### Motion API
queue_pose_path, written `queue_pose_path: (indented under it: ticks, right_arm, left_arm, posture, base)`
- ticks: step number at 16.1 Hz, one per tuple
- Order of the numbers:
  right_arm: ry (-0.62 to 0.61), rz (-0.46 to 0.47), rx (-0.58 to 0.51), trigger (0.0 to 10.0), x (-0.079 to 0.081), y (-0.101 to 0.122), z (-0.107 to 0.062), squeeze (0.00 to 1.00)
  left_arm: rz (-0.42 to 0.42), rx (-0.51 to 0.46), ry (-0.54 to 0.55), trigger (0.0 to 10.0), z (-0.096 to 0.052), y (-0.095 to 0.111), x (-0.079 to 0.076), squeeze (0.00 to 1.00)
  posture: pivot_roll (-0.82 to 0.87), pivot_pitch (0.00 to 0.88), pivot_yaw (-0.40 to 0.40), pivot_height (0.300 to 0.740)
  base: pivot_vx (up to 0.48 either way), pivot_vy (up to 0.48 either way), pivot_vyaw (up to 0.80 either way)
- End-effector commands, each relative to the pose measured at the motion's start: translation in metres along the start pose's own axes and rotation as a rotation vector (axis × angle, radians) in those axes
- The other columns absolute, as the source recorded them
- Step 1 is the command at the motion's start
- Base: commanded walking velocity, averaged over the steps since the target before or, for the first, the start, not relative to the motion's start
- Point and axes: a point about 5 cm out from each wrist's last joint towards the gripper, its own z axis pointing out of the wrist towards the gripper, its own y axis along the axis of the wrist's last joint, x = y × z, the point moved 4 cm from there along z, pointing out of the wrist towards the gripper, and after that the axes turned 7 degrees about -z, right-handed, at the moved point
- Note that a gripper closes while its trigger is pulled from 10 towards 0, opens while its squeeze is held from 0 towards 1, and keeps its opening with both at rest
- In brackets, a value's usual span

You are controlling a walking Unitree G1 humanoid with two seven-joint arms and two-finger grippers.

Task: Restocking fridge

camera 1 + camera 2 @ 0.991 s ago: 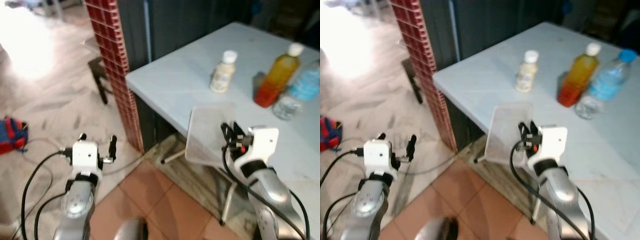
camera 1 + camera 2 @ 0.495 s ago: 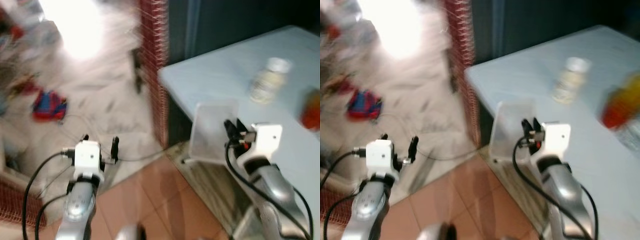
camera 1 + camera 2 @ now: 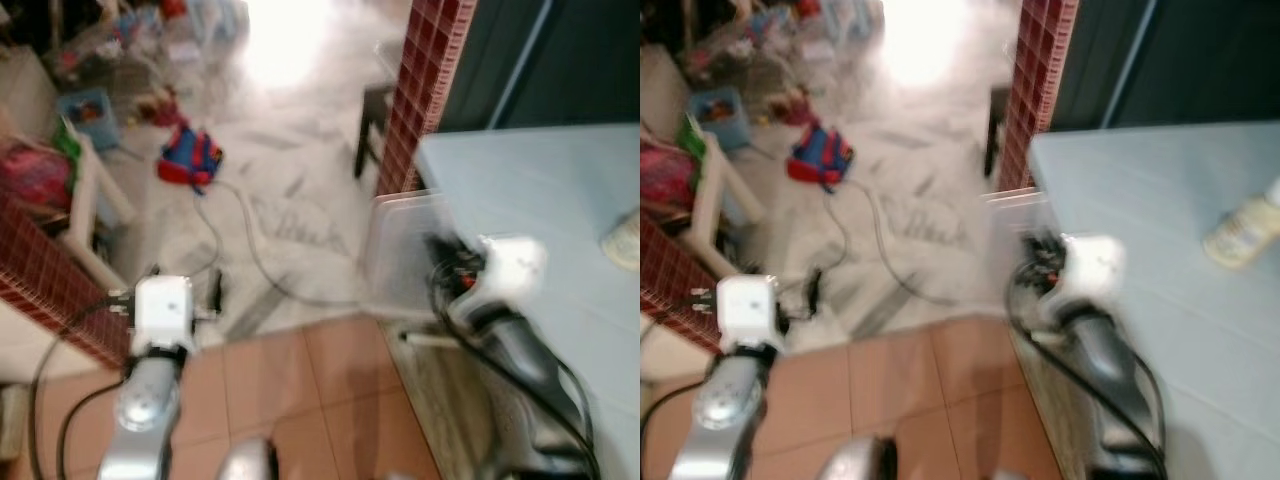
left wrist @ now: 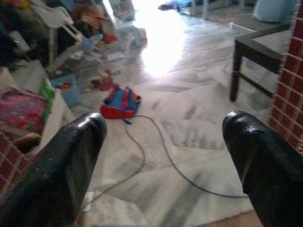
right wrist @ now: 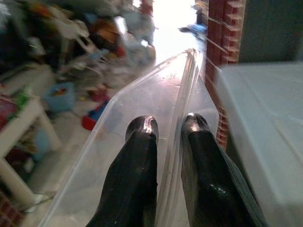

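Note:
My right gripper (image 5: 169, 124) is shut on the rim of a clear plastic container (image 5: 156, 90), one finger on each side of its wall. In the head views the container (image 3: 400, 245) hangs in front of that gripper (image 3: 442, 258), beside the corner of the light blue table (image 3: 530, 180). A pale bottle with a white cap (image 3: 1240, 230) stands on the table at the far right. My left gripper (image 4: 163, 127) is open with nothing between its fingers; it is held level with the table top over the floor on the left (image 3: 183, 282).
A red brick pillar (image 3: 420, 60) rises behind the table corner, with a dark stool (image 3: 370, 125) beside it. A red-and-blue bag (image 3: 190, 158) and a cable (image 3: 250, 250) lie on the marble floor. Clutter, a white chair (image 3: 95, 195) and a low brick wall (image 3: 45, 285) stand to the left.
The whole picture has swung to the right, so the camera has turned; the orange and blue bottles have left the view. The right gripper still holds the container.

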Motion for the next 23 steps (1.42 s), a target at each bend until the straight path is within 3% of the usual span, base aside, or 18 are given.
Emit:
queue_pose_path:
  ticks: [1,5,13,23]
  right_arm:
    - [-0.005,-0.008,0.015,10.0,-0.008,-0.004,0.001,0.00]
    - [0.062,-0.008,-0.017,10.0,0.002,0.004,0.027,0.00]
    - [0.024,0.008,0.000,10.0,0.002,-0.010,0.016,0.00]
    - [0.000,0.005,-0.001,10.0,-0.005,-0.010,0.014,0.00]
  left_arm:
    - [0.000,-0.024,0.000,10.0,0.003,0.004,-0.006,0.00]
    - [-0.018,-0.052,0.053,10.0,0.002,0.006,-0.003,0.00]
    - [-0.002,-0.042,0.000,10.0,0.005,0.006,-0.008,0.00]
    - [0.000,-0.029,-0.023,10.0,0.003,0.004,-0.010,0.00]
  posture:
    - [0.04,0.028,-0.035,0.740]
    - [0.08,0.000,-0.076,0.740]
    - [0.06,0.002,-0.023,0.740]
    - [0.05,0.026,-0.009,0.740]
  base:
    - [0.000,0.000,0.00]
    - [0.000,0.000,0.00]
    - [-0.270,0.000,0.00]
    - [-0.362,0.000,0.00]
